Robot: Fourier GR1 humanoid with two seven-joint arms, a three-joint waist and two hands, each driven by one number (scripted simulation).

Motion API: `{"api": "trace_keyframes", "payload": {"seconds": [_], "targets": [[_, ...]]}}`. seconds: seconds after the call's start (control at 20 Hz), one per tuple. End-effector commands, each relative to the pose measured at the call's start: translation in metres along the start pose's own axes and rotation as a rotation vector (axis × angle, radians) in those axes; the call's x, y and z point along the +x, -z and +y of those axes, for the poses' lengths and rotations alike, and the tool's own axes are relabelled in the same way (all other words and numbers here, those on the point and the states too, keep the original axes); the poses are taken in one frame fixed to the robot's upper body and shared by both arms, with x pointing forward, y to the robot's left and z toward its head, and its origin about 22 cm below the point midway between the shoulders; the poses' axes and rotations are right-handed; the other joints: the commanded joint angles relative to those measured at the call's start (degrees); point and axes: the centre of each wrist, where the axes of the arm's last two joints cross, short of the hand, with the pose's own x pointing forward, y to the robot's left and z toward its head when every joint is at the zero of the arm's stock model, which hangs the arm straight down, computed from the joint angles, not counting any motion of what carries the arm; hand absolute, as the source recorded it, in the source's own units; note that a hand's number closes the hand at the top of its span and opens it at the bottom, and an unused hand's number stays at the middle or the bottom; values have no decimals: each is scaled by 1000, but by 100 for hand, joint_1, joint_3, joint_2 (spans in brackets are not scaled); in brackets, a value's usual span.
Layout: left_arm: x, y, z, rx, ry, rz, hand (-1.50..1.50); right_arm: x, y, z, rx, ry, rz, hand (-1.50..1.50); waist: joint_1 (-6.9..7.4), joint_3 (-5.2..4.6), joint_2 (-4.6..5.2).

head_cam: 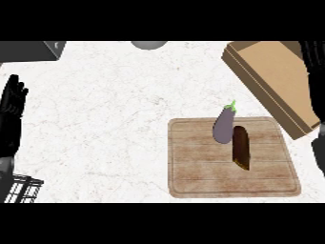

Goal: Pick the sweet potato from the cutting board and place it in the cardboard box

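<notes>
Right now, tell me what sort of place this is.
Probably a kitchen counter: a white speckled stone countertop carries a pale wooden cutting board with a purple eggplant and a dark brown sweet potato, beside an open tan cardboard box.

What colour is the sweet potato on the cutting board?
Dark brown, with a lighter orange-brown lower tip; the sweet potato lies beside a purple eggplant in the head view.

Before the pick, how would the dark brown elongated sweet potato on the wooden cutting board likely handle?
The dark brown sweet potato looks rigid. Its rounded long shape may roll sideways on the flat wooden cutting board. Touching the purple eggplant, it could nudge it.
</notes>
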Motion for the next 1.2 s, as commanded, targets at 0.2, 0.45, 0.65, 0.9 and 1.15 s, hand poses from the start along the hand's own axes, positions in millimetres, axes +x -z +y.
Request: {"api": "trace_keyframes", "payload": {"seconds": [0.2, 0.45, 0.65, 0.9, 1.15], "targets": [[1, -19, -24, -37, -157, 117, 0, -22, -58, -93, -468, -290, 200, 150, -205, -100, -19], [9, -23, -40, -92, -229, 175, 0, -61, -124, -128, -519, -685, 435, -150, -281, -106, 37], [13, -29, -44, -118, -278, 186, 0, -41, -128, -107, -405, -803, 294, -150, -15, -120, 13], [27, -23, -45, -127, -272, 181, 0, -6, -135, -106, -147, -982, 465, -150, -6, -134, 20], [38, -31, -51, -149, -310, 173, 0, 23, -130, -84, 114, -1022, 730, -150, 77, -125, 60]]}}
